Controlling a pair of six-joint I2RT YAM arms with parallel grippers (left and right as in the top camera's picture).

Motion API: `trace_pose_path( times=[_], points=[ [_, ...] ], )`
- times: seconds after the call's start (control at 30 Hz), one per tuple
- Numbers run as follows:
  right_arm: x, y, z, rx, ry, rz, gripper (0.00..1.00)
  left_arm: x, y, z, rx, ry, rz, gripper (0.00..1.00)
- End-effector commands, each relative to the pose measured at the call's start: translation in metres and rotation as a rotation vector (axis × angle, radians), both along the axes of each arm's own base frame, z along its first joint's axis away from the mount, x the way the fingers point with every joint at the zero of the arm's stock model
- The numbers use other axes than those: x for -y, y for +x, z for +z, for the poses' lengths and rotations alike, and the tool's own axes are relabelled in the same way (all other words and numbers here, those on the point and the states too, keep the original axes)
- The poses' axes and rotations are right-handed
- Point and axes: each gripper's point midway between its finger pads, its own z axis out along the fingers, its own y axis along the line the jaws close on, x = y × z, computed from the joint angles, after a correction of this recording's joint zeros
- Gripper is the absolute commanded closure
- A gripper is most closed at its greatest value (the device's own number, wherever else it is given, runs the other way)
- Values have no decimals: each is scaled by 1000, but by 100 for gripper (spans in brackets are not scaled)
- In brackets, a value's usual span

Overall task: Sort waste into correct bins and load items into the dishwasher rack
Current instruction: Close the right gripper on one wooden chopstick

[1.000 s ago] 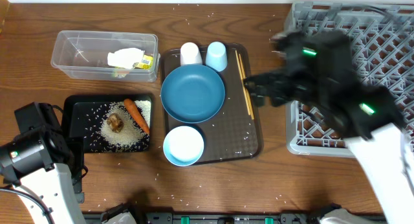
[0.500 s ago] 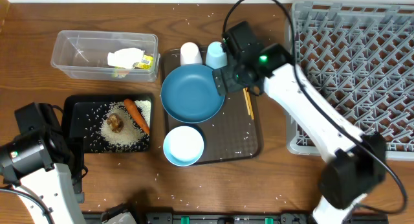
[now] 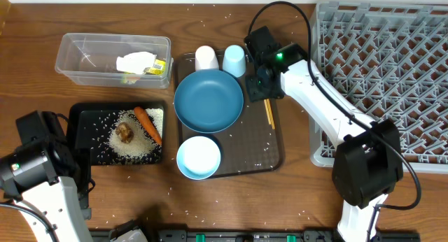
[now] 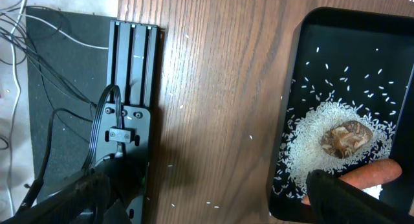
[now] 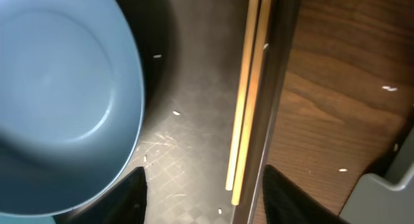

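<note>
Three views for you: one high, two close.
Your overhead camera looks straight down on the whole surface [image 3: 301, 200], from the black tray [image 3: 87, 123] to the dishwasher rack [image 3: 392, 60]. Your left wrist camera faces down near the surface's left edge, sharing that black tray. Your right wrist camera hangs very close over the blue plate [image 5: 58, 88] and chopsticks [image 5: 249, 88], both also seen from overhead.

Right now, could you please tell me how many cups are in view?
2. The small white round cup sits at the far edge of the dark brown rectangular serving tray; the light-blue round cup stands just to its right. None appears hidden.
</note>
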Motion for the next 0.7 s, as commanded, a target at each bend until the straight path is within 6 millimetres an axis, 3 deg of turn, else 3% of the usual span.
trace_pose_path(
  times=[0.0,0.07,0.47,0.67],
  points=[
    [-3,2,0,-12,28,-2,62,-2,-2,1,-3,9,19,2],
    [-2,1,-5,-22,20,-3,57,-2,-2,1,-3,10,19,2],
    [7,4,-58,-119,-33,-24,58,-2,-2,1,-3,9,19,2],
    [9,5,-66,-125,-45,-28,58,-2,-2,1,-3,10,19,2]
  ],
)
